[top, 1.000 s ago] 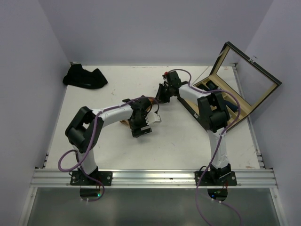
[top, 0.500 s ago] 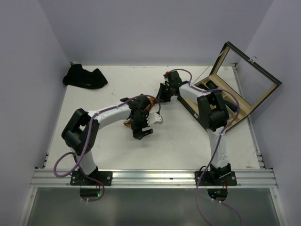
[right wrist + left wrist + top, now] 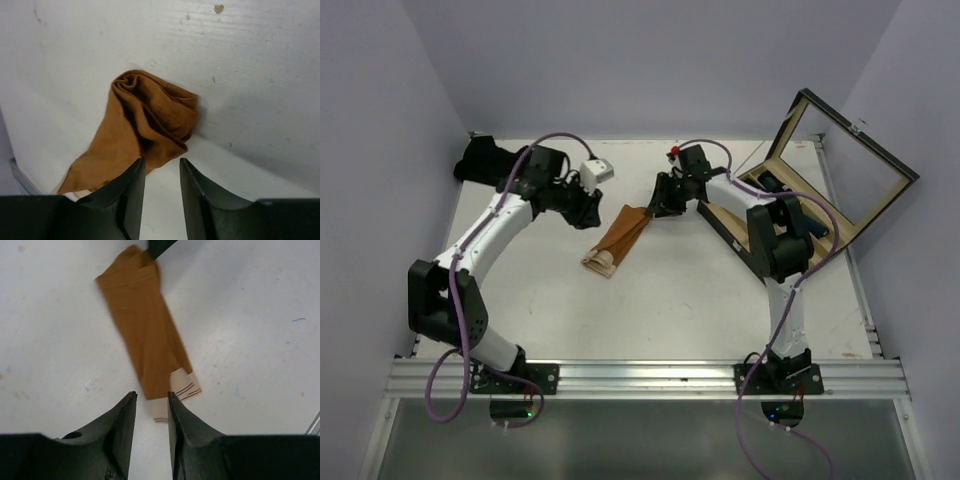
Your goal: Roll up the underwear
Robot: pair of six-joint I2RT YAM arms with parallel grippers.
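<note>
We saw the rust-orange briefs (image 3: 618,236) lying flat on the table (image 3: 700,300) as 1 long folded strip, stretched between the 2 grippers. The cream waistband (image 3: 176,392) end lay just ahead of the left gripper (image 3: 151,399), whose jaws stood partly apart with nothing between them. The bunched, crumpled end sat just ahead of the right gripper (image 3: 161,165), which was likewise parted and held nothing. We judged the folding done and the rolling not yet begun, since no turn of cloth showed at either end. Behind the left gripper a dark heap of cloth (image 3: 495,163) lay unrolled. Behind the right gripper stood the open wooden box (image 3: 860,133); we could not tell its contents.
</note>
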